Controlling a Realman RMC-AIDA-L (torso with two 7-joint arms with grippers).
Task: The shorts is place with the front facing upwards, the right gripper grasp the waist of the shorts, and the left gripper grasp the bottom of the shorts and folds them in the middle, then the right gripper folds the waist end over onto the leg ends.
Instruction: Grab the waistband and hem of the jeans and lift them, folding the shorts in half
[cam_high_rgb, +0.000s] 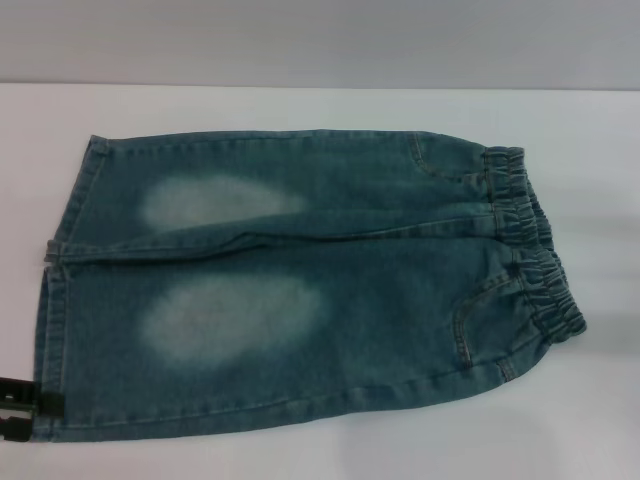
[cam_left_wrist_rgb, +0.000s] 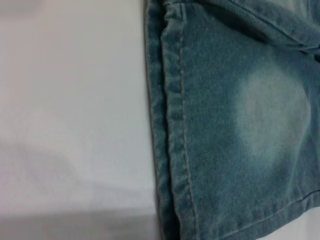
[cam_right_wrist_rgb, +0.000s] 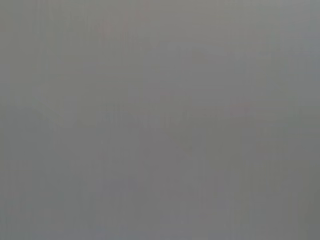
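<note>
- The long blue denim shorts (cam_high_rgb: 300, 290) with pale thigh patches lie flat, front up, on the white bench (cam_high_rgb: 320, 105), ready for folding.
- Gathered waist (cam_high_rgb: 540, 260) points right, straight hems (cam_high_rgb: 60, 270) left.
- My left pincer (cam_high_rgb: 25, 408) sits by the near hem, presumably to grasp it; I cannot tell its opening.
- My right pincer is unseen.

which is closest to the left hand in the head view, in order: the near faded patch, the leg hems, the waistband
Measured from the left hand, at the picture's lower left edge beside the shorts:
1. The leg hems, at the left end, right next to it.
2. The near faded patch, mid-leg on the front side.
3. The waistband, at the far right end.
</note>
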